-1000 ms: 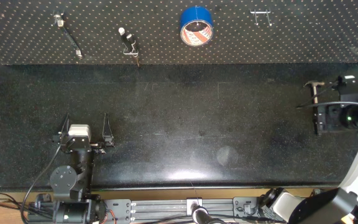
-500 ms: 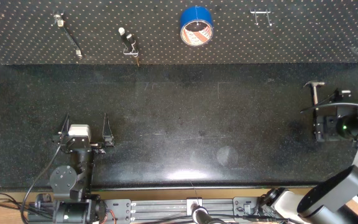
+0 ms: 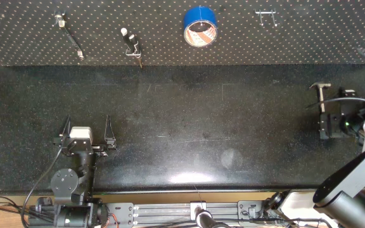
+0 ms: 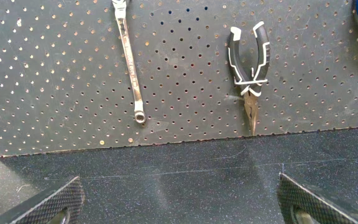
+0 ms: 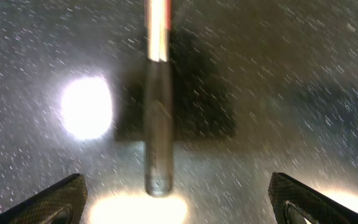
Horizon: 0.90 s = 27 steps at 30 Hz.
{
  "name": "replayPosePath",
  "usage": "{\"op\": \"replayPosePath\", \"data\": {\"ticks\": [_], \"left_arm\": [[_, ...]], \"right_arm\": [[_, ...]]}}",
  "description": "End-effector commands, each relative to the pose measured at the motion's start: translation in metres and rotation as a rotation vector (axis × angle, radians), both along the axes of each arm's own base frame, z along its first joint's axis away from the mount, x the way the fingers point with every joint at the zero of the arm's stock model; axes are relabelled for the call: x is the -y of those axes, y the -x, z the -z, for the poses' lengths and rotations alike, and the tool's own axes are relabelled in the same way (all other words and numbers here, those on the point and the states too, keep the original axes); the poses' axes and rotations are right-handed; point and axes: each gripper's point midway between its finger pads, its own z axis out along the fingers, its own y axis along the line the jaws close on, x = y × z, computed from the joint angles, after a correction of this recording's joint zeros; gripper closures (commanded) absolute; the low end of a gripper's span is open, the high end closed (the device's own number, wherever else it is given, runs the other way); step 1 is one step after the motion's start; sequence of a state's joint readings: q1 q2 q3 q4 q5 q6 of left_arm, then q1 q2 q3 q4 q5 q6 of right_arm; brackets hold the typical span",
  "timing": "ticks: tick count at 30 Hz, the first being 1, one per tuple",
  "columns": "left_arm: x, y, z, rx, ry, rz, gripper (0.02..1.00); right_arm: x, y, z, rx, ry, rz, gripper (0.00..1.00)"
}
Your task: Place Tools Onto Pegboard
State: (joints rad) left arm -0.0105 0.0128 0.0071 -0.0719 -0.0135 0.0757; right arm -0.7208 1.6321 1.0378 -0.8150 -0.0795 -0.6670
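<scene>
Steel-shafted and small, the hammer [image 3: 321, 92] lies flat on the black speckled surface [image 3: 195, 120] near its right edge, its head toward the pegboard [image 3: 322, 41] and its handle pointing back toward the arms' bases. It is not on the board — a strip of bare surface lies between the two.

In the right wrist view the hammer's handle runs straight up the middle of the picture, its butt end lying between the two fingers of the right tool [image 5: 178, 200]. That tool hangs over the handle with its fingers spread wide, one on either side and neither touching it.

Along the far side the pegboard carries a wrench [image 3: 72, 40] at the left, pliers [image 3: 132, 46] with black-and-white grips beside it, a blue roll of tape [image 3: 200, 27] near the middle, and a bare wire hook [image 3: 267, 17] to the right.

Well apart from all this — over the surface's left half — the left tool [image 3: 87, 121] sits with its fingers parted and nothing between them, facing the wrench and pliers.
</scene>
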Motion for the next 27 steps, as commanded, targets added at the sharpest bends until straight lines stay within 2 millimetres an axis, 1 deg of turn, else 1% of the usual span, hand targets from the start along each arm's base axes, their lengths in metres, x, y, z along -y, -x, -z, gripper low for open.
{"op": "replayPosePath", "data": {"ticks": [1,5,9,14,20,27], "left_arm": [[0.003,0.001,0.000,0.001,-0.011,0.018,0.020],[0.003,0.001,0.000,0.001,-0.011,0.018,0.023],[0.003,0.001,0.000,0.000,-0.011,0.018,0.023],[0.003,0.001,0.000,0.001,-0.011,0.018,0.023],[0.003,0.001,0.000,0.000,-0.011,0.018,0.023],[0.003,0.001,0.000,0.001,-0.011,0.018,0.023]], "right_arm": [[-0.005,-0.010,0.008,-0.005,0.006,0.007,0.047],[-0.004,-0.012,0.010,-0.005,0.007,0.005,0.047],[-0.005,-0.012,0.018,-0.016,-0.017,0.073,0.047],[-0.009,-0.015,0.018,0.004,-0.043,0.064,0.047],[-0.010,-0.017,0.018,0.004,-0.027,-0.011,0.047],[-0.016,-0.015,0.027,-0.017,-0.060,-0.067,0.047]]}}
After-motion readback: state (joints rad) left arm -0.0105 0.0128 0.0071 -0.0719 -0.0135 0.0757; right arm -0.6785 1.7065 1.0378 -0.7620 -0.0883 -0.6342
